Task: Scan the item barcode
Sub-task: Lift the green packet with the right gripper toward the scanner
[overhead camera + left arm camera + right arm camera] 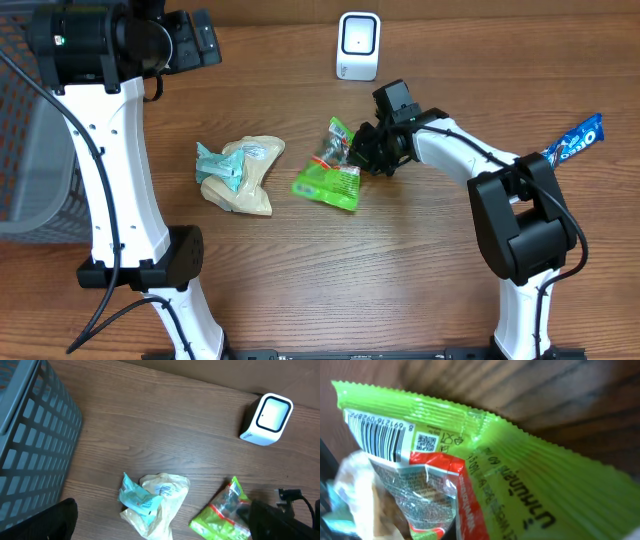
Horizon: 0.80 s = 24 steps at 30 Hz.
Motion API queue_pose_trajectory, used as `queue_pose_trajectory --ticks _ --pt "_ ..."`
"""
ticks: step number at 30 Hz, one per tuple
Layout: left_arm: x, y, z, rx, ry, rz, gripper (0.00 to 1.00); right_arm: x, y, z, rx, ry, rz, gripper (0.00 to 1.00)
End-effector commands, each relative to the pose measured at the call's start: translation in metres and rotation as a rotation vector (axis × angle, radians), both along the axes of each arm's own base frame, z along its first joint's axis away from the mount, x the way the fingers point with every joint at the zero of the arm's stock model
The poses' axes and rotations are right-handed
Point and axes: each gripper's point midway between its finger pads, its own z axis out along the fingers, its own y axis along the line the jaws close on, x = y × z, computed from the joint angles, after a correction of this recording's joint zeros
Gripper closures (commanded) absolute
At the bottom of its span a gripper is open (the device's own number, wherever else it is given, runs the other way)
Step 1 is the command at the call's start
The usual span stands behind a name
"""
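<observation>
Grips green packet [325, 185] by thin edge with right fingers [361, 153], left fingers [203, 40] wide; may slip when lifted toward scanner [358, 45].

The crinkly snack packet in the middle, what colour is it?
The plastic snack packet is bright green with a red band; right wrist view shows it best.

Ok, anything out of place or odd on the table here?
Nothing spilled or torn. The green packet is crumpled in the shut right gripper, its barcode on a creased flap. A blue packet sits alone at far right, partly behind the right arm.
</observation>
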Motion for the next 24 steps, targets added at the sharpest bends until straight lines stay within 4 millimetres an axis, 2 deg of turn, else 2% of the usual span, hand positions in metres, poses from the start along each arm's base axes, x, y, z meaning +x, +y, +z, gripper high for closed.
queue_pose_trajectory --ticks 1,4,5,9,12,19,24 --pt "-0.004 -0.005 0.007 -0.001 -0.017 -0.006 0.0 -0.008 -0.017 -0.011 0.033 -0.036 0.186 0.96" --pt "-0.004 -0.005 0.007 -0.002 -0.017 -0.006 0.0 -0.003 -0.024 0.005 0.153 -0.109 0.283 0.96" --pt "-0.004 -0.005 0.007 -0.001 -0.018 -0.006 0.0 0.001 -0.027 0.016 0.196 -0.153 0.318 0.96" --pt "-0.004 -0.005 0.007 -0.001 -0.018 -0.006 0.0 0.015 -0.048 0.081 0.234 -0.371 0.446 0.96" --pt "-0.004 -0.005 0.007 -0.001 -0.018 -0.006 0.0 0.012 -0.053 0.145 0.241 -0.568 0.569 0.96" --pt "-0.004 -0.005 0.007 -0.002 -0.018 -0.006 0.0 -0.003 -0.056 0.247 0.189 -0.823 0.668 0.96" --pt "-0.004 -0.005 0.007 -0.001 -0.018 -0.006 0.0 -0.012 -0.057 0.31 0.168 -0.96 0.678 0.96"
